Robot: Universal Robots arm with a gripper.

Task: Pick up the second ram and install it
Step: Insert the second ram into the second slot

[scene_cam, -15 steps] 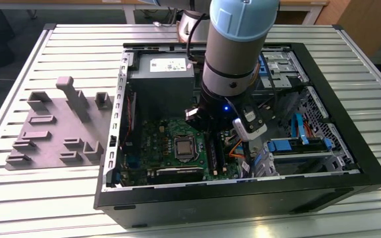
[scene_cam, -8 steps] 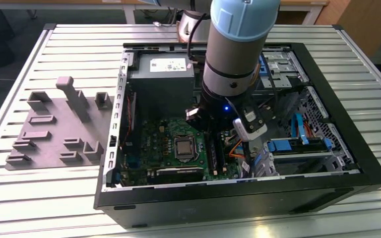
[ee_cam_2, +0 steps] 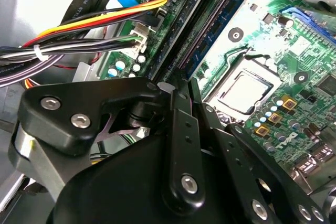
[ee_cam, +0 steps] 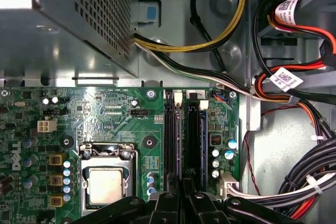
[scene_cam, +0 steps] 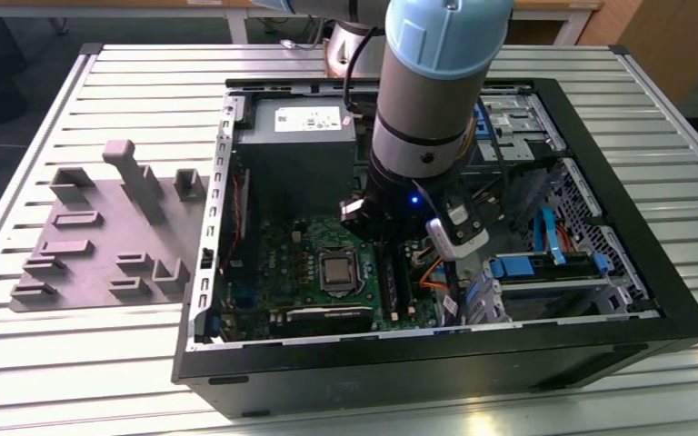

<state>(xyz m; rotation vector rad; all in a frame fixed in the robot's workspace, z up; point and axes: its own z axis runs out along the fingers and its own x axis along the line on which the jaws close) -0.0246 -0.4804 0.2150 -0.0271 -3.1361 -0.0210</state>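
Here the second ram [ee_cam: 180,145] stands beneath the hand [ee_cam: 181,195].

Open black PC case [scene_cam: 640,341] lay on its side on a slatted metal table [scene_cam: 58,363], toward the exterior view's right edge. Grey fixture plate [scene_cam: 94,241] with upright blocks sat on the table beside the case, near the exterior view's left edge. Inside the case: grey power supply [scene_cam: 294,150] at the far end, green motherboard [scene_cam: 306,272] at the near end, CPU seated in its socket [ee_cam: 106,179] on the board. Light-blue drive brackets [scene_cam: 537,266] sat on the exterior view's right side. Yellow, red and black cable bundle [ee_cam: 294,95] ran beside the board.
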